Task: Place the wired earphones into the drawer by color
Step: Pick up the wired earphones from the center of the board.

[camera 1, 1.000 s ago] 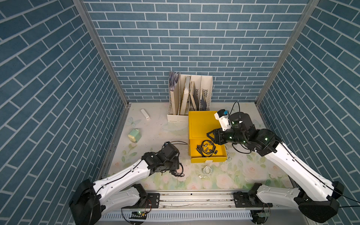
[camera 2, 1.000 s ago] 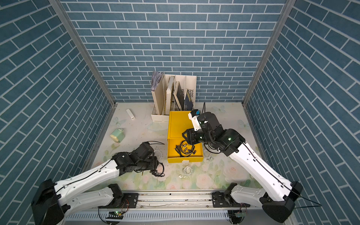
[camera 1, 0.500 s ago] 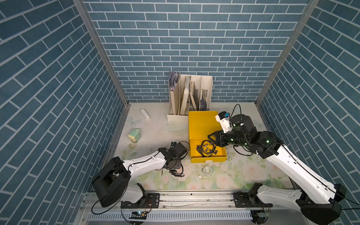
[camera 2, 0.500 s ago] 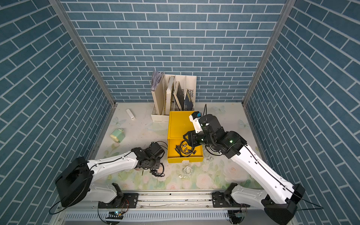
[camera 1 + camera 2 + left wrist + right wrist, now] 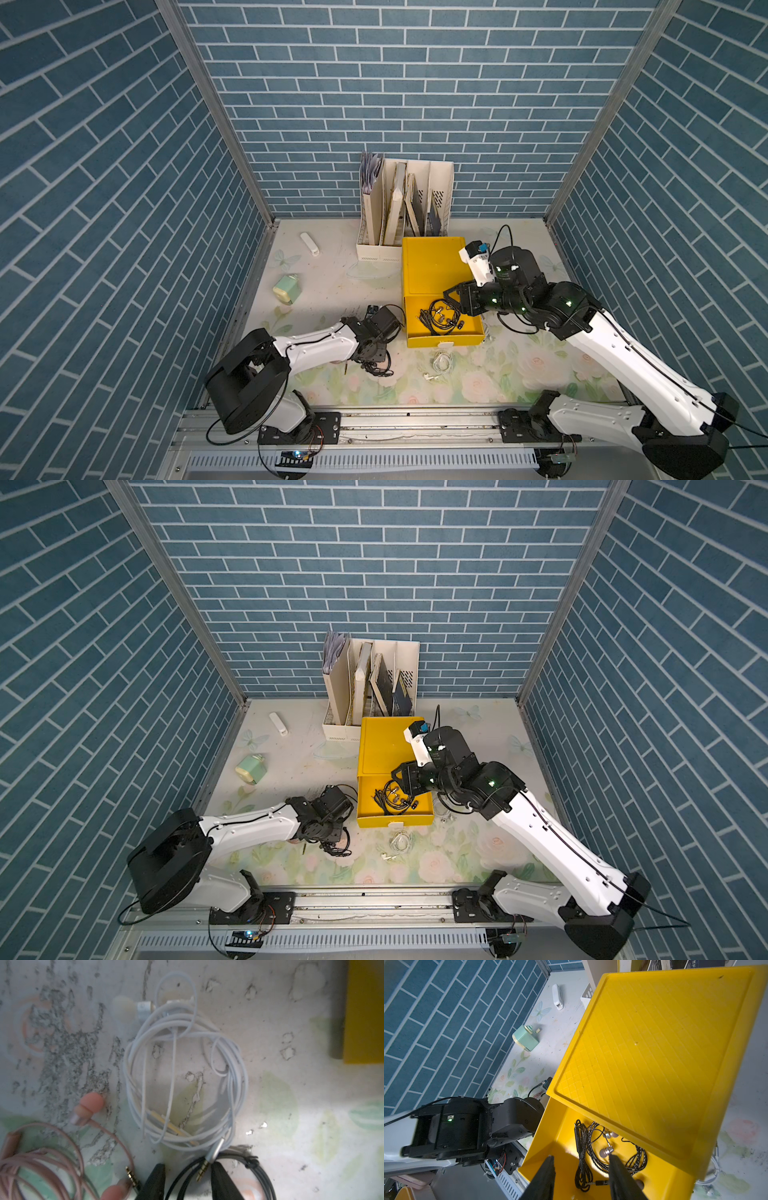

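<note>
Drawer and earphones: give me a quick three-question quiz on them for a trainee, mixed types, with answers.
1. True or false: the drawer is empty.
2. Which gripper is over the drawer? A left, B right.
3. Fill in: in the left wrist view, a ____ set lies beside the white earphones.
Key: 1 false, black earphones lie inside. 2 B, the right gripper. 3 pink, the pink set.
</note>
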Tool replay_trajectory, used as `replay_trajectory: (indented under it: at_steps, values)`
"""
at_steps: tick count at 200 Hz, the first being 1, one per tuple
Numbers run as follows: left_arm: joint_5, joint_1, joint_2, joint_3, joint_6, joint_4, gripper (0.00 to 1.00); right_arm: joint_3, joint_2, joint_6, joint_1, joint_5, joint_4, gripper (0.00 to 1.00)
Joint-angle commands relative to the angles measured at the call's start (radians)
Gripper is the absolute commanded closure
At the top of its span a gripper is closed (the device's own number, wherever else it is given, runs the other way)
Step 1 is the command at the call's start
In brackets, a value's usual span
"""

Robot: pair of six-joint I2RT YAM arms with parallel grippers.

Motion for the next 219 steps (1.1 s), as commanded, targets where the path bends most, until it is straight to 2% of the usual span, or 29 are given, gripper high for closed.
replay_trajectory:
  at_steps: [1, 39, 72, 99, 219]
  values:
    - [-0.016, -0.005, 0.011, -0.019, 0.013, -0.016, 0.63, -0.007, -0.018, 0.000, -0.002, -0.002, 0.021, 0.55]
    - [-0.014, -0.004, -0.008, -0.028, 0.016, -0.020, 0.76, -0.007, -0.016, 0.002, -0.002, 0.000, 0.022, 0.55]
    - [0.002, -0.004, -0.030, -0.036, 0.037, -0.014, 0.92, -0.007, -0.013, 0.003, -0.002, -0.002, 0.027, 0.55]
    - [0.006, -0.004, -0.054, -0.036, 0.051, -0.023, 0.98, -0.007, -0.012, 0.003, -0.002, -0.002, 0.026, 0.55]
    - [0.063, -0.004, -0.261, 0.101, 0.088, -0.124, 1.00, -0.004, 0.005, 0.000, -0.002, 0.000, 0.045, 0.54]
